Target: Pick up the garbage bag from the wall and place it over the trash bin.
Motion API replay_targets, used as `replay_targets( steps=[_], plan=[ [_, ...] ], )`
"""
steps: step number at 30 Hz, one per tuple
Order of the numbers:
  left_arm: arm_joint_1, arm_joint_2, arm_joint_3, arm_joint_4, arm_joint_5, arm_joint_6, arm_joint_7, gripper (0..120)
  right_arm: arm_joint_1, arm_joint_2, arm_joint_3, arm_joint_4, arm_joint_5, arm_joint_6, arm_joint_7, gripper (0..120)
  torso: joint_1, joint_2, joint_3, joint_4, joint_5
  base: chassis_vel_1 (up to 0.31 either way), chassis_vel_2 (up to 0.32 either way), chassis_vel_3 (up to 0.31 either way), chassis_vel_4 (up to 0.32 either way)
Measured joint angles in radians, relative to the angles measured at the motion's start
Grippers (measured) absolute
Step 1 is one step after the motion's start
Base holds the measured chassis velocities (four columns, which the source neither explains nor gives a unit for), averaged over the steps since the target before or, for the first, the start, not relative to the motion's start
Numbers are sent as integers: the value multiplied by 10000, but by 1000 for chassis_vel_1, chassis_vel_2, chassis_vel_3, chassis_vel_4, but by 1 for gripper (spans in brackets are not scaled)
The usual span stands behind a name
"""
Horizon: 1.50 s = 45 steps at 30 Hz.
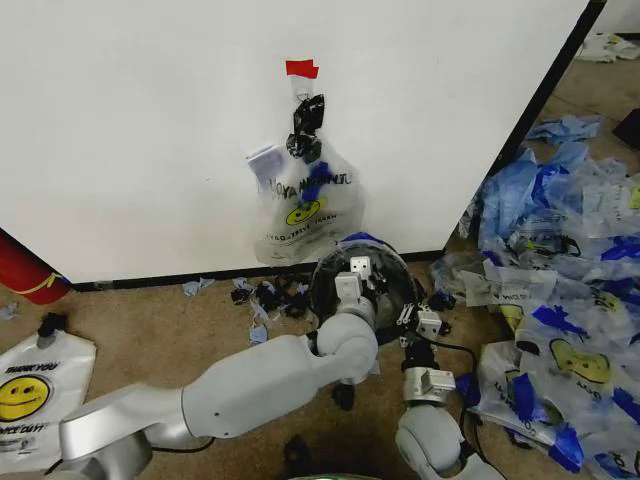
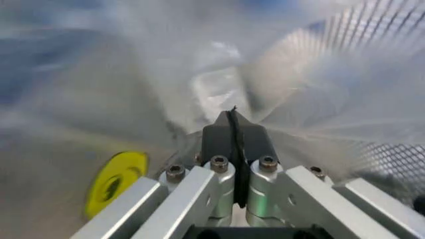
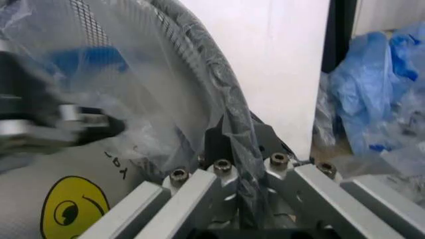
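Observation:
A see-through garbage bag (image 1: 305,205) with a yellow smiley hangs on the white wall (image 1: 130,120) under a red tape piece (image 1: 301,68). Below it stands the black mesh trash bin (image 1: 388,268). A second see-through bag lies inside it as thin film (image 2: 133,94) (image 3: 139,94), and its smiley (image 3: 66,209) is visible. My left gripper (image 1: 352,278) (image 2: 233,113) reaches into the bin, shut and empty, with that film beyond its fingertips. My right gripper (image 1: 412,318) (image 3: 236,133) is shut on the film at the bin's rim (image 3: 214,67). The left gripper (image 3: 63,123) appears blurred across the bin.
A red cylinder (image 1: 25,272) stands at the wall's left end. An opaque white THANK YOU bag (image 1: 30,395) lies on the floor at left. Several plastic bags (image 1: 565,270) are piled at right. Small scraps (image 1: 265,295) lie along the black strip (image 1: 180,278).

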Motion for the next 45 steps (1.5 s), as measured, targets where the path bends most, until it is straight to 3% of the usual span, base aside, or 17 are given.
replay_targets(
  steps=[4,9,12,17,22,28,32,37,40,45],
  plan=[
    [24,375,-85,-445,-116,-9,-15,0,111,-18,67,32,527,-160,147,0,0,0,0,0,0,0,0,0,0],
    [115,1360,-533,-1273,-396,-168,262,0,266,-174,147,176,1604,-453,447,0,0,0,0,0,-1,0,0,0,0],
    [128,1454,-587,-1332,-423,-191,294,0,276,-188,149,201,1722,-488,487,0,0,0,0,0,-1,0,0,0,0],
    [436,2691,-1606,-2423,-1116,-375,649,0,445,-275,236,183,2456,-657,684,0,0,2,-1,-3,-2,0,0,0,0],
    [887,3228,-1975,-3000,-1381,-380,950,0,490,-269,251,-53,2419,-628,653,0,1,3,1,2,0,0,0,0,0],
    [1463,3337,-2437,-3058,-1306,-430,1073,0,444,-416,167,17,2654,-612,652,0,0,3,0,-2,4,0,0,0,0],
    [1792,3631,-3111,-3488,-1462,-429,1172,0,273,-764,184,600,3330,-738,509,0,0,3,0,-1,-1,0,0,0,0],
    [2865,4445,-5069,-4486,-1716,-333,1547,0,119,-1368,212,1699,4466,-1096,390,0,-1,3,-1,1,0,0,0,0,0],
    [3315,4790,-5759,-4720,-1813,-273,1740,0,84,-1581,206,2089,4924,-1256,409,0,-1,3,-1,6,-1,0,0,0,0],
    [4446,5506,-7231,-5152,-1957,-270,2112,0,-77,-2223,54,3544,7242,-1956,887,0,-1,2,-1,3,2,0,0,0,0]
  ],
)
